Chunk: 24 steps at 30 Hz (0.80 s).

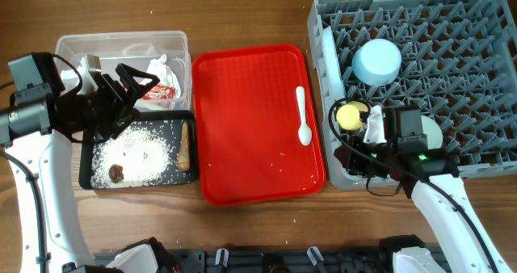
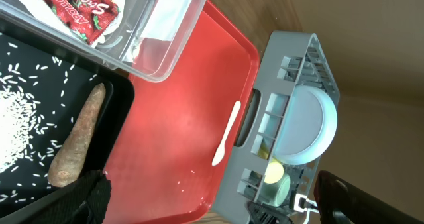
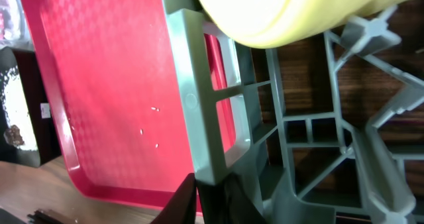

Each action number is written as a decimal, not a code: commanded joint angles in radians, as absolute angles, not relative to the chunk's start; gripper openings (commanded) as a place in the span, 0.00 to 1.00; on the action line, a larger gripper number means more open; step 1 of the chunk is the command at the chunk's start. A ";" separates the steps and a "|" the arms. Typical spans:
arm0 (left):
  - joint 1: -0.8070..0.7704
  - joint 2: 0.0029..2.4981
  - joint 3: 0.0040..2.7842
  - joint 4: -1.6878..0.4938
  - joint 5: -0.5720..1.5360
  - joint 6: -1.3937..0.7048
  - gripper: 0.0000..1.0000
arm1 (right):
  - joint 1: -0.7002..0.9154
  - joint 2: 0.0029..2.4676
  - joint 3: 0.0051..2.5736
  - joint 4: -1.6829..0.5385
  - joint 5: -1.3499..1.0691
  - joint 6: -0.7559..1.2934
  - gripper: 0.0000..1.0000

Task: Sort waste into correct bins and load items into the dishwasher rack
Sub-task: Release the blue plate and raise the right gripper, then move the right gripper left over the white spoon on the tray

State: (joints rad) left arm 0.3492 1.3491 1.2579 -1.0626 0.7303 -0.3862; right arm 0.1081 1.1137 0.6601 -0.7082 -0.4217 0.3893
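Observation:
My left gripper (image 1: 136, 81) is open and empty, hovering over the near edge of the clear tub (image 1: 121, 39). The tub holds the crumpled tissue (image 1: 161, 67) and the red wrapper (image 1: 160, 92). The black tray (image 1: 85, 172) holds rice grains (image 1: 141, 148), dark food bits (image 1: 118, 173) and the brown stick (image 1: 185, 144). The white spoon (image 1: 302, 115) lies on the red tray (image 1: 250, 144). The grey rack (image 1: 452, 31) holds a light blue round dish (image 1: 376, 61), the yellow cup (image 1: 350, 115) and the pale green bowl (image 1: 434, 132), which is partly hidden by my arm. My right gripper (image 1: 363, 140) is at the rack's front-left wall below the yellow cup (image 3: 298, 12), fingers (image 3: 212, 201) together.
The left wrist view shows the wrapper (image 2: 79, 8), the stick (image 2: 78, 138), the spoon (image 2: 225, 134) and the rack (image 2: 291, 58). A few grains lie on the red tray (image 3: 99, 85). Wooden table surrounds everything.

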 commanded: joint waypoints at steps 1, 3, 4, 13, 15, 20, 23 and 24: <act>0.356 1.335 1.268 -1.060 0.732 -0.373 1.00 | 0.104 1.120 0.654 -0.696 -0.389 0.400 0.27; 0.356 1.335 1.268 -1.060 0.731 -0.373 1.00 | 0.104 1.120 0.655 -0.696 -0.384 0.393 0.38; 0.356 1.335 1.268 -1.060 0.731 -0.373 1.00 | 0.104 1.120 0.657 -0.697 -0.372 0.393 0.40; 0.356 1.335 1.268 -1.060 0.731 -0.373 1.00 | 0.107 1.120 1.011 -0.871 -0.287 0.363 0.43; 0.356 1.335 1.268 -1.060 0.731 -0.373 1.00 | 0.140 1.119 1.093 -0.893 -0.282 0.350 0.43; 0.356 1.335 1.268 -1.060 0.731 -0.373 1.00 | 0.371 1.126 1.133 -0.906 0.015 0.428 0.43; 0.356 1.335 1.268 -1.060 0.731 -0.373 1.00 | 0.579 1.167 1.133 -0.908 0.228 0.537 0.50; 0.356 1.335 1.268 -1.060 0.731 -0.373 1.00 | 0.657 1.195 1.133 -0.911 0.325 0.592 0.53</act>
